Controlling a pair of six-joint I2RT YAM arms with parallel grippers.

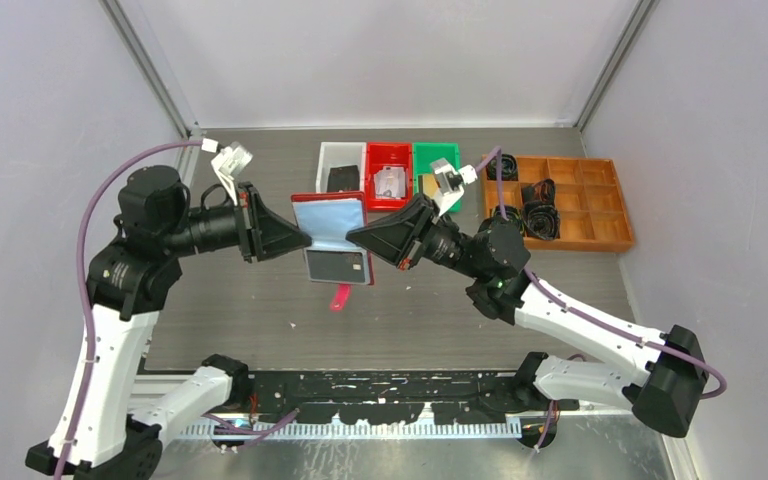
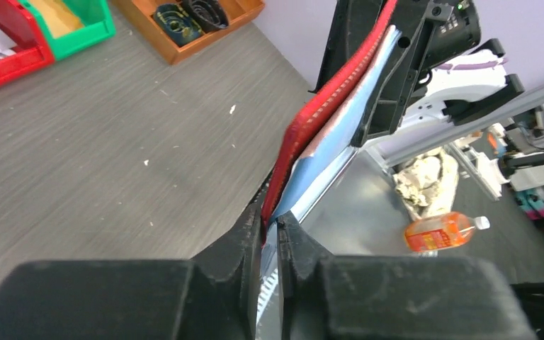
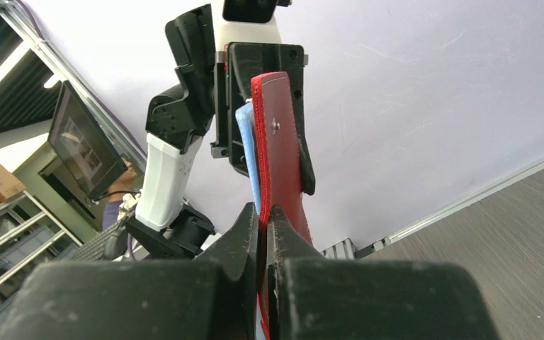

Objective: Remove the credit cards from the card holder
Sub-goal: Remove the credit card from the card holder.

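The card holder is hanging open in mid-air over the middle of the table, stretched between the two arms, its red rim framing pale blue-grey pages that are facing the overhead camera. The left fingers are pinching almost closed on its left edge, with red cover and blue page both caught between them. The right fingers are clamping tight on the opposite red edge. The step in hand looks like spreading and steadying the holder, and as far as I can tell no card is out yet. A dark card is sitting in the lower page, which is drooping toward the near side, with a red strap dangling below it. I'd judge the next move is calling for one set of fingers to let go and come round to that card's exposed edge while the other carries the holder alone, and a floppy holder may sag or swing. Only the overhead view is showing the card and the pockets. The left wrist view is showing how the layers are sitting in the grip, and the right wrist view is giving the red outer cover and a strip of blue page, edge on.
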